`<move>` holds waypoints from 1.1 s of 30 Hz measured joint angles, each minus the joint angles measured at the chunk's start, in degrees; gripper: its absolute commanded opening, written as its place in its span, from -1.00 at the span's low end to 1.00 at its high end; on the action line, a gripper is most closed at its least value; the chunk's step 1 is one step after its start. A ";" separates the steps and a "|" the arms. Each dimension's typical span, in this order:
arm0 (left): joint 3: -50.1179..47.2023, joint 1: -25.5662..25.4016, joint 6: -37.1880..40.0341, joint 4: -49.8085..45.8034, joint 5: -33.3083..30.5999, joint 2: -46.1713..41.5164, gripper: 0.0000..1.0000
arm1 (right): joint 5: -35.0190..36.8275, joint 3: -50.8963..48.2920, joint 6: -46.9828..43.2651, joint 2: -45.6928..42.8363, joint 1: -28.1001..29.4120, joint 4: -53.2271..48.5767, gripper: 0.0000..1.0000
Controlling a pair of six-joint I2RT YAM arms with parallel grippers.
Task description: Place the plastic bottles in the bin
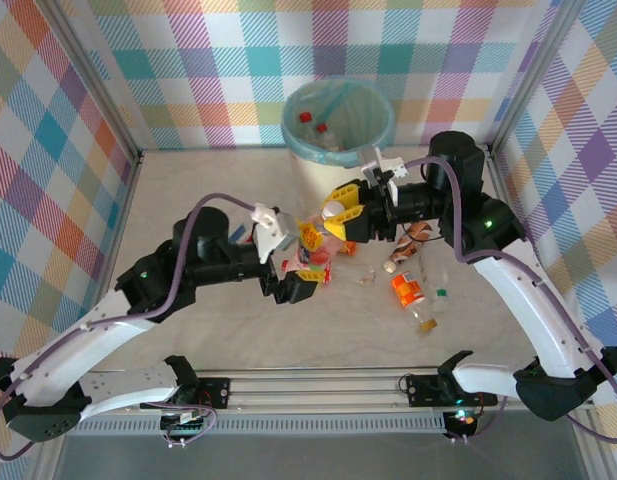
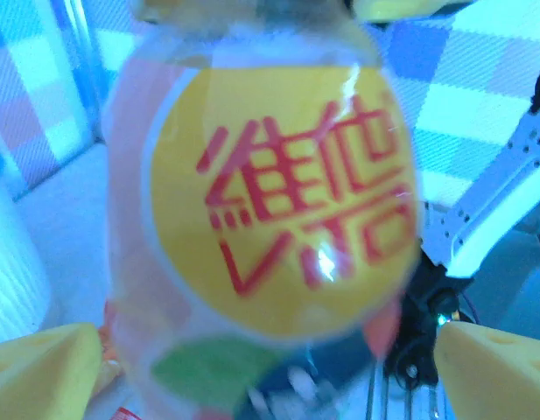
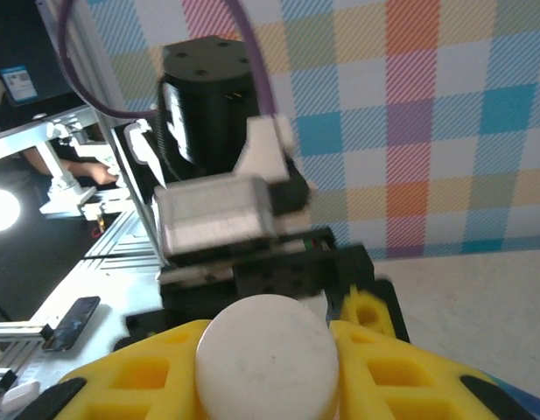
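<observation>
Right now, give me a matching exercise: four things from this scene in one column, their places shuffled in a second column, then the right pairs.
Things:
1. yellow-label bottle
2. orange-label bottle
3. red-capped bottles
4. bin

Places:
A. inside the bin
B. lying on the table, right of centre
C. upright at the table's far edge
D. lifted, its white cap gripped by the right hand

Pairs: 1-D, 2-B, 3-A, 4-C

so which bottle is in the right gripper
The white-capped bottle with the yellow label, clamped by the right gripper; the rest lie on the table or in the bin.
</observation>
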 measured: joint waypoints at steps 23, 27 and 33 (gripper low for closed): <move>-5.51 0.00 -5.57 -2.01 -33.73 -7.58 1.00 | 60.19 49.31 -8.41 40.76 -6.29 -4.61 -1.00; -6.73 0.00 -5.81 -2.32 -35.10 -7.58 1.00 | 65.18 56.85 -8.39 50.73 -8.85 -8.92 -1.00; -6.97 0.00 -5.79 -2.80 -35.98 -7.56 1.00 | 66.20 54.60 -5.68 55.43 -11.65 -13.38 -0.99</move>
